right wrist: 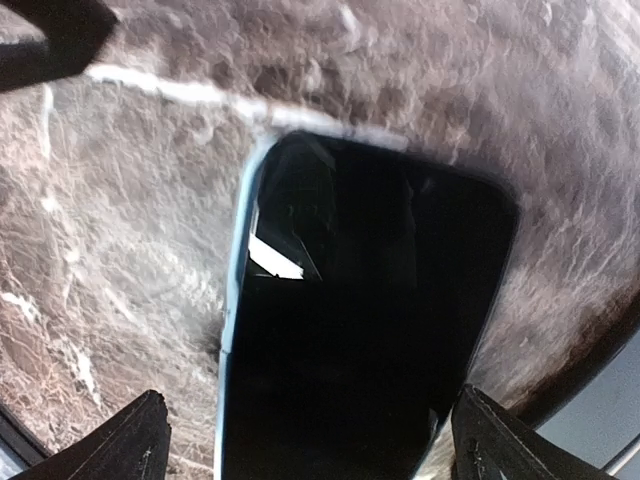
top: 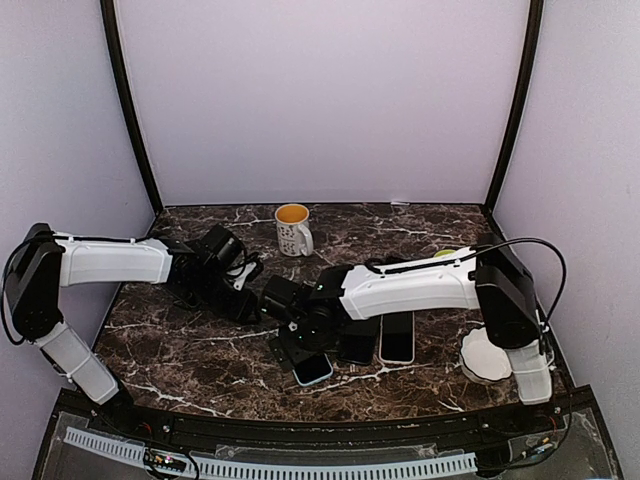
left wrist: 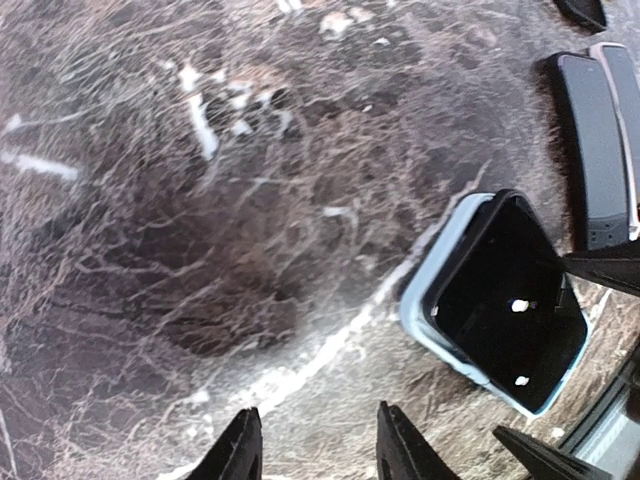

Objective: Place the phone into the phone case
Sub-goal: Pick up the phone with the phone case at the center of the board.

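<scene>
Phone (top: 313, 369) lies screen-up on the dark marble worktop (top: 180, 350), lower centre of the top view, a pale blue case (right wrist: 231, 300) showing as a rim along its left edge. Whether every corner is snapped home I cannot tell.

Right jaws spread wide, one fingertip (right wrist: 140, 445) at each lower corner of the wrist view, straddling the phone and gripping nothing. Left jaws part open and empty, low in their own view, the phone off at the right.

Handling, as I judge it:
- Phone is a rigid, thin slab with slick glass and some weight for its size. Likely to skate on polished stone if pushed sideways.
- Case looks like a soft, springy shell, so its lip probably gives under pressure.
- Best hold is across the two long edges, never on the glass face. To seat it, press down near the corners.

Two more handsets (top: 397, 338) lie just right of it, close enough to snag.
</scene>
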`<control>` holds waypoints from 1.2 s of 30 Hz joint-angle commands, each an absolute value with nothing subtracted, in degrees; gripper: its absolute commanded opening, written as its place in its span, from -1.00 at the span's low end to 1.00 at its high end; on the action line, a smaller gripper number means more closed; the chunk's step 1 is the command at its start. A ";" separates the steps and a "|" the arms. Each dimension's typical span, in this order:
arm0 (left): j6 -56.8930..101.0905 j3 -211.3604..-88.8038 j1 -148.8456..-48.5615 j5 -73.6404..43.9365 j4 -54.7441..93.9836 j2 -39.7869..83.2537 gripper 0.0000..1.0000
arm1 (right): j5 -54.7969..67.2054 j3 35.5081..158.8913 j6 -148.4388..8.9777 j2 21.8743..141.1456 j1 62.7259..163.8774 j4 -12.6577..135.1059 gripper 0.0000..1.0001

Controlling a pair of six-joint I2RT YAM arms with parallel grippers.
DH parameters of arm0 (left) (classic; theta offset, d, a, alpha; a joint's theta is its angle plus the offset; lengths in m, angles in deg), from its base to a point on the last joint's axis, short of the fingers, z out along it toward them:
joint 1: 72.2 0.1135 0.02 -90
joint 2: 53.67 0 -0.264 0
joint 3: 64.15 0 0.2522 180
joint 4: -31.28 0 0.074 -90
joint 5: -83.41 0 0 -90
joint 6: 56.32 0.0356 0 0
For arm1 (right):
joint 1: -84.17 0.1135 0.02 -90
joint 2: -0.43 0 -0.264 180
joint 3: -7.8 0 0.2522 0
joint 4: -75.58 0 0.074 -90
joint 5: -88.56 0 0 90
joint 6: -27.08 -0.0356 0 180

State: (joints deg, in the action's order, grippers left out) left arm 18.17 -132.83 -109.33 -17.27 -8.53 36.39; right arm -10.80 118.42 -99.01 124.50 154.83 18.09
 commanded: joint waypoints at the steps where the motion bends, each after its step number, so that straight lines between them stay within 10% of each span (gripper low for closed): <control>1: 18.39 -132.26 -108.94 -20.16 -7.26 33.82 -0.17 | -15.16 121.12 -104.65 127.56 156.11 9.58 0.97; 9: 18.39 -132.05 -108.59 -21.28 -7.01 33.37 -0.17 | -15.11 122.29 -105.79 130.92 158.16 6.26 0.94; 23: 18.75 -131.09 -108.55 -22.47 -5.80 33.17 -0.17 | -16.93 119.38 -103.79 129.06 158.25 12.28 -0.03; 36: 11.91 -126.40 -109.36 -29.25 1.15 31.65 -0.01 | -18.49 109.51 -99.56 121.46 158.18 26.82 -0.31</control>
